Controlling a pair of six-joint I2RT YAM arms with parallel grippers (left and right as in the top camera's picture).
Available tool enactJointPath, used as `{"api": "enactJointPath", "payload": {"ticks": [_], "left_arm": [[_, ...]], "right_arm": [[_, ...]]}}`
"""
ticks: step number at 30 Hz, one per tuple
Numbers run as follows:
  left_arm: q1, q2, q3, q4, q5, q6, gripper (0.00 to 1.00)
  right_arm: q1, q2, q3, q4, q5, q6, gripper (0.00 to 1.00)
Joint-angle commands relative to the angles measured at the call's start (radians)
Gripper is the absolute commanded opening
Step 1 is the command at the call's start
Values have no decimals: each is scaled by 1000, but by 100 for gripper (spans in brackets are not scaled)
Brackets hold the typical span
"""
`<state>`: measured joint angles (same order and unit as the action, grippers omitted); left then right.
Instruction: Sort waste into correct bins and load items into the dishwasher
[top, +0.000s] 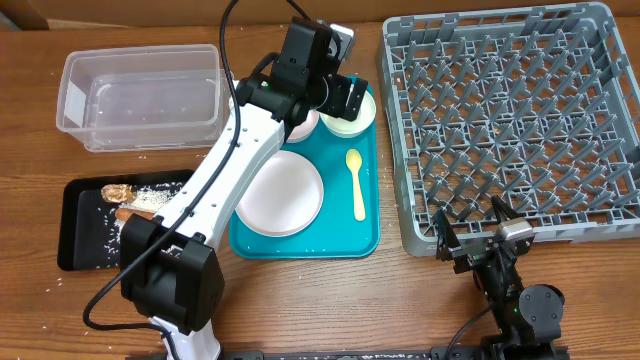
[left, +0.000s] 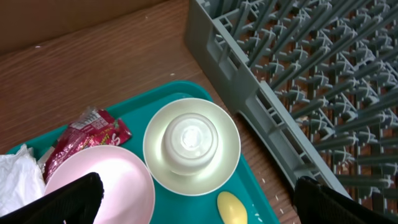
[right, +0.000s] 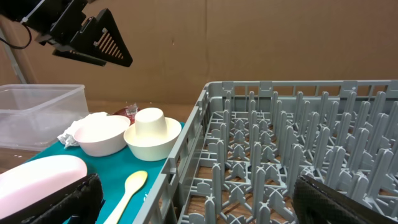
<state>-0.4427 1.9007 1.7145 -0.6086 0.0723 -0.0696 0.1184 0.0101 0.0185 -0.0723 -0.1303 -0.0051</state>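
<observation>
Left gripper (left: 205, 200), jaws spread wide and empty, hangs over the small cup (left: 189, 140), which sits upturned in a bowl (left: 225, 152) at the upper right of the teal tray (left: 155, 99), beside the grey dish rack (left: 311, 74). Right gripper (top: 470, 228), jaws equally spread, sits at the rack's lower edge. An off-centre descent could tip the cup or skid the bowl. In the overhead view the arm hides the red wrapper (left: 87, 134), the napkin (left: 15, 177) and the left rim of the plate (top: 285, 195).
</observation>
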Motion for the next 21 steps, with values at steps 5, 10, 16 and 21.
{"api": "enactJointPath", "payload": {"ticks": [5, 10, 16, 21], "left_arm": [[60, -3, 5, 21, -494, -189, 100], [200, -3, 12, -2, -451, -266, 100], [403, -3, 13, -53, -193, -328, 100], [522, -3, 13, -65, -142, -327, 100]], "right_arm": [[2, -7, -10, 2, 6, -6, 100], [2, -7, -10, 2, 6, -6, 100], [2, -7, -10, 2, 6, -6, 100], [2, -7, -10, 2, 6, -6, 100]]}}
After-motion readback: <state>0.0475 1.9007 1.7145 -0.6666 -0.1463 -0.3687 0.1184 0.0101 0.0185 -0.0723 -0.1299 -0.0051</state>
